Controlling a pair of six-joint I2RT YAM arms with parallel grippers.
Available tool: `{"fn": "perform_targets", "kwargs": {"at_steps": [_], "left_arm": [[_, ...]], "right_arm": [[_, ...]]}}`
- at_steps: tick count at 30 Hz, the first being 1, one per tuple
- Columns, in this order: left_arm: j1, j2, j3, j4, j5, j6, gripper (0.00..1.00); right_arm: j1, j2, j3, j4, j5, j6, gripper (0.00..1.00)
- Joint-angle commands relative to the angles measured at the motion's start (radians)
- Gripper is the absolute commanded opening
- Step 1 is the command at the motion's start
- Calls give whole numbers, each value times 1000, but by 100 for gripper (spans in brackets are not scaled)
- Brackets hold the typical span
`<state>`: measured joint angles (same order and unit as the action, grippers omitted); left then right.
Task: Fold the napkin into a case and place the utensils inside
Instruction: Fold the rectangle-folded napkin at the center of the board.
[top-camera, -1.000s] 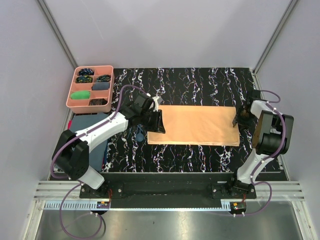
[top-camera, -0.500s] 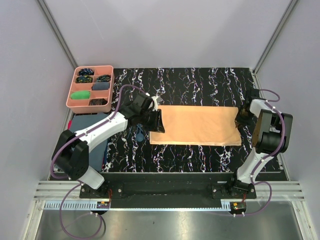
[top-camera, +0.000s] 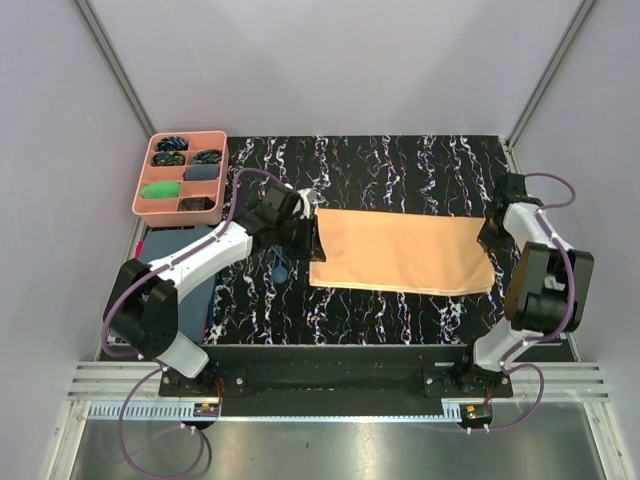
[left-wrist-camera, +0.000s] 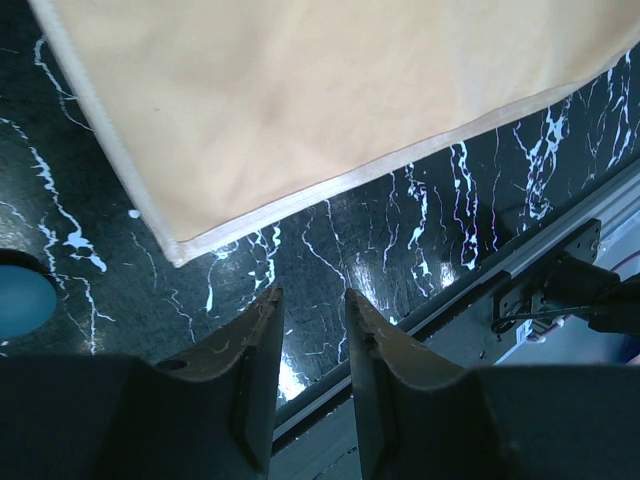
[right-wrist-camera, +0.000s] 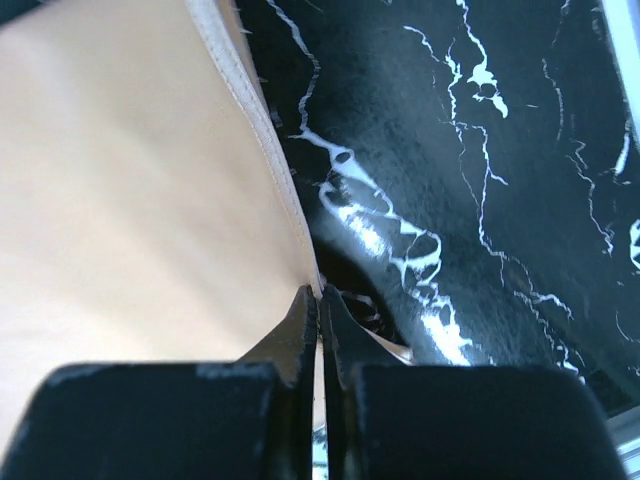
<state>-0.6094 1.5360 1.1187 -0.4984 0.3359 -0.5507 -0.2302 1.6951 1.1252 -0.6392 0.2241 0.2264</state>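
Matte peach-orange hemmed fabric napkin (top-camera: 400, 252), flat on marbled black worktop (top-camera: 400, 165): right fingers (right-wrist-camera: 296, 335) pinch hem; left fingers (left-wrist-camera: 258, 370) parted, empty.

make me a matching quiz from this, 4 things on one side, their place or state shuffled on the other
Things:
1 napkin
2 tray
3 left gripper
4 right gripper

Place or state:
a far left, pink
b shut on the napkin's edge
c lying flat, centre
d open, holding nothing

Pairs: 1-c; 2-a; 3-d; 4-b
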Motion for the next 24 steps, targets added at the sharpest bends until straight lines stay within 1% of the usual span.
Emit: {"fn": "perform_targets", "kwargs": {"at_steps": [1, 5, 6, 8, 9, 10, 15, 16, 19, 23, 24], "left_arm": [[25, 12, 26, 37, -6, -15, 34], [33, 36, 35, 49, 0, -37, 34], [34, 39, 35, 50, 2, -43, 34], [36, 47, 30, 57, -5, -49, 34], [37, 47, 29, 60, -9, -49, 34], [39, 47, 21, 63, -18, -49, 34], [54, 47, -14, 76, -29, -60, 34], [56, 49, -23, 80, -26, -66, 34], [63, 58, -33, 86, -31, -69, 34], [68, 87, -27, 87, -44, -69, 34], [69, 96, -23, 87, -43, -69, 34]], "right_arm": [[52, -139, 16, -45, 6, 50, 0], [173, -183, 24, -71, -18, 74, 0], [195, -187, 25, -73, -46, 83, 0], [247, -199, 31, -83, -49, 120, 0], [303, -202, 38, -83, -60, 131, 0], [322, -206, 41, -83, -71, 158, 0], [440, -193, 56, -41, -155, 249, 0], [484, -175, 61, -21, -160, 273, 0], [561, -117, 93, 15, -173, 300, 0], [620, -34, 163, 42, -195, 312, 0], [629, -16, 203, 44, -200, 311, 0]]}}
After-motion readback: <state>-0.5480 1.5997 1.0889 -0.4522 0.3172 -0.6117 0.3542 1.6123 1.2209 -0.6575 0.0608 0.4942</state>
